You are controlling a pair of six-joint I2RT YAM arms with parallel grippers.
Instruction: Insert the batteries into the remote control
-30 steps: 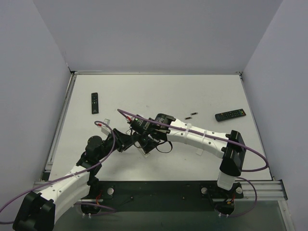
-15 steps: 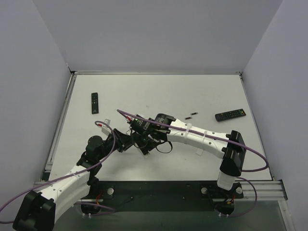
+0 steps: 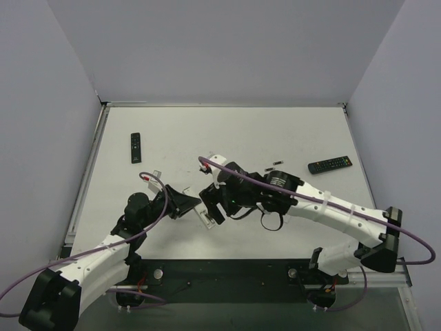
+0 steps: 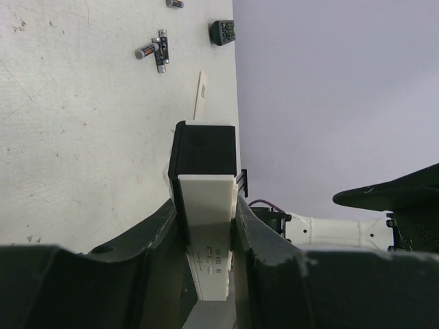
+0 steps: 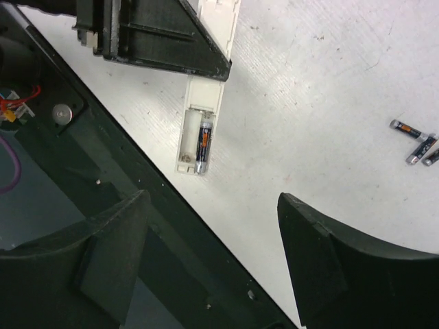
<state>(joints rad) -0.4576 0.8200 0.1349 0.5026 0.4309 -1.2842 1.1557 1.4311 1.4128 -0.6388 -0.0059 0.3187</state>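
My left gripper is shut on a white remote control and holds it by its long sides, low over the table. The right wrist view shows the remote control from the back. Its compartment is open, and one battery lies along one side of it. My right gripper hangs open above the table edge just short of that end, with nothing between its fingers. Loose batteries lie on the table to the right, and they also show as batteries in the top view.
A black remote lies at the right of the table, and another black remote at the left. A thin white strip lies flat beyond the held remote. The dark front rail runs under my right gripper.
My right gripper has opened wide and risen, away from the white remote. The left gripper has kept its hold and barely moved.
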